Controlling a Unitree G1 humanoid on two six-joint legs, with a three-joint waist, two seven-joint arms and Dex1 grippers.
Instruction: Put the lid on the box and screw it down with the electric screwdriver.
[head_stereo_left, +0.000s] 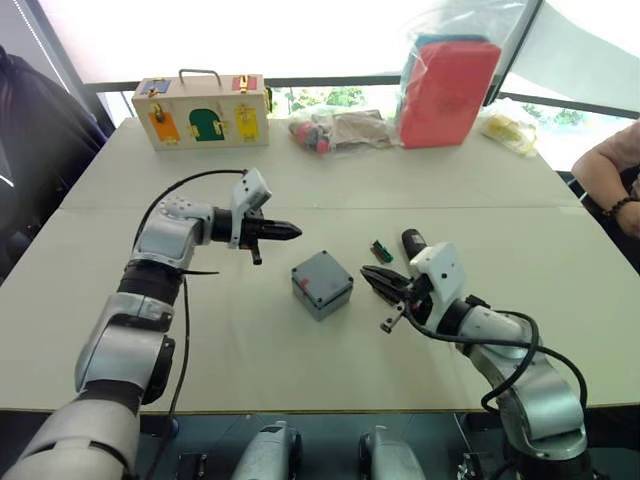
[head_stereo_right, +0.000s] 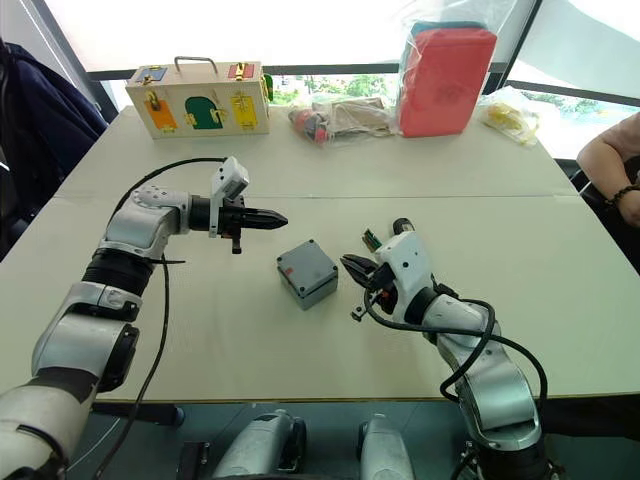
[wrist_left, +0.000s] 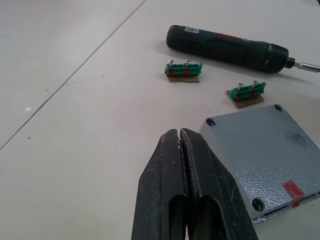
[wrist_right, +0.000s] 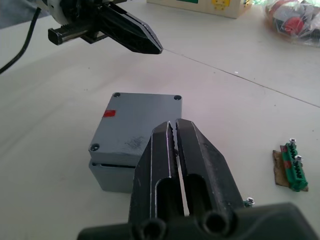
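The grey box (head_stereo_left: 322, 295) stands mid-table with the lid (wrist_right: 137, 125) lying flat on top of it; a thin seam runs between them and a small red mark shows on the lid's surface. My left gripper (head_stereo_left: 296, 232) is shut and empty, hovering left of and above the box. To the box's right, my right gripper (head_stereo_left: 368, 276) is also shut with nothing in it, its tips pointing at the box. The electric screwdriver (wrist_left: 225, 47) lies on the table beyond the box, partly hidden behind my right wrist in the head views.
Two small green blocks (wrist_left: 184, 70) (wrist_left: 246, 92) lie between the screwdriver and the box. At the table's far edge are a wooden case with coloured doors (head_stereo_left: 200, 110), bagged items (head_stereo_left: 335, 128) and a red bag (head_stereo_left: 448, 90). A person's arm (head_stereo_left: 615, 190) rests at the right edge.
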